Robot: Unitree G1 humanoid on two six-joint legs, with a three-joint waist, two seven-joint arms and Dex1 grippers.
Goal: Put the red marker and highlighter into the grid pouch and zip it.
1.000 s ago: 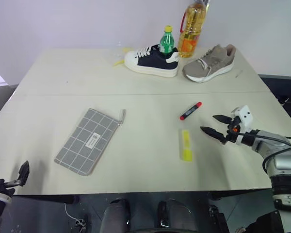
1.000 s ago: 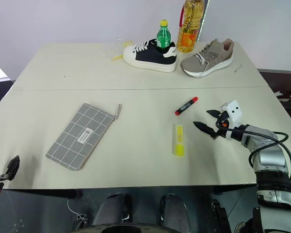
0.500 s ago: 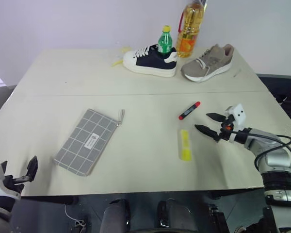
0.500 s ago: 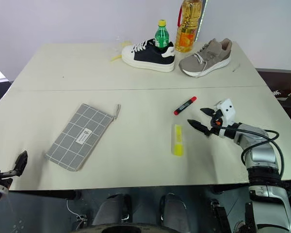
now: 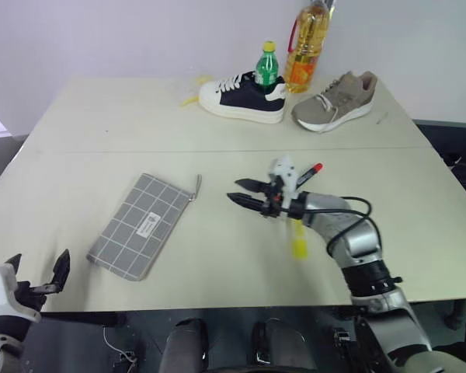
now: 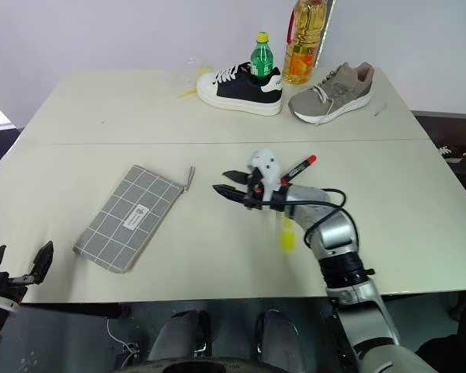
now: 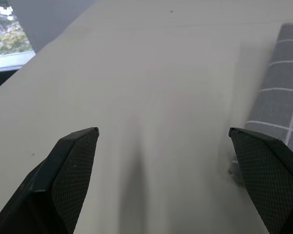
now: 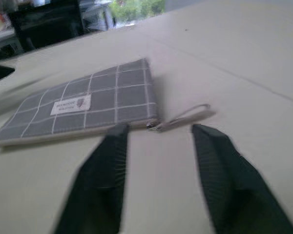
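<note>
Left eye view | grid pouch (image 5: 144, 224): flat grey, white grid, label

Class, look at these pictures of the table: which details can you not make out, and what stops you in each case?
- Highlighter: its far end is hidden behind the right arm, head views.
- Red marker: its lower end is hidden behind the right pincer.
- Pouch: the label's print is blurred, right wrist view.
- Pouch: cut off by the picture's edge, left wrist view.

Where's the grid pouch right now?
In the head views the grid pouch lies flat on the table's left half, its zipper pull toward the right gripper.
</note>
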